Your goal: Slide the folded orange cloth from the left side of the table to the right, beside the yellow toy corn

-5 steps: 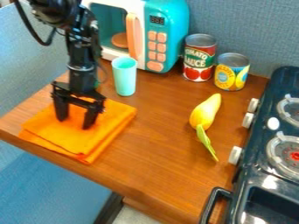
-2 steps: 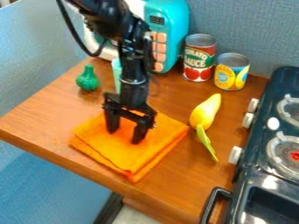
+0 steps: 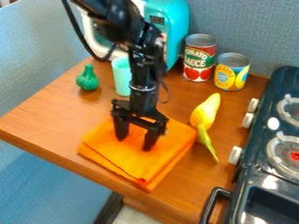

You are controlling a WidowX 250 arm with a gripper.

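Observation:
The black gripper [image 3: 134,143] hangs down over the middle of the table, its two fingers spread and their tips on or just above the folded orange cloth [image 3: 156,167]. The cloth lies flat near the table's front edge, and its right corner meets the yellow toy vegetable with a green leafy end [image 3: 204,113]. Whether the fingers press on the cloth cannot be told.
Behind the arm stand a mint cup [image 3: 121,76] and a teal toy microwave [image 3: 176,26]. A green bumpy toy [image 3: 88,79] is at the left. A red can [image 3: 199,59] and a yellow can [image 3: 231,72] stand at the back, the dark stove [image 3: 260,144] at right.
The gripper and the orange cloth have moved together to the right and slightly toward the front. The green toy has come into sight from behind the arm.

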